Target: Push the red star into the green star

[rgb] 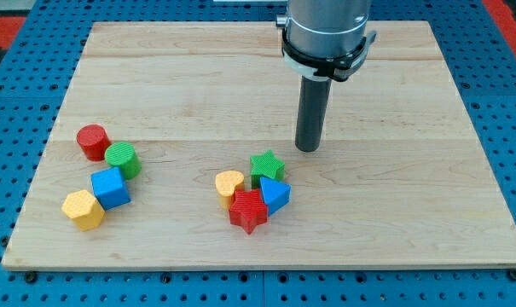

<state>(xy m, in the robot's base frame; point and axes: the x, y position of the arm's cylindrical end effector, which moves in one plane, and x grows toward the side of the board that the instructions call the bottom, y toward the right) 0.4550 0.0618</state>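
Wooden board of pale planks lies on a blue pegboard surface. The arm carries no pincer; it ends in a dark upright rod, and my tip rests on the wood, just above and to the right of the green star, apart from it. The red star sits near the view's bottom centre, below the green star, touching a yellow heart on its upper left and a blue triangular block on its right. At the view's left is a second cluster: a red cylinder, a green cylinder, a blue cube and a yellow hexagonal block.
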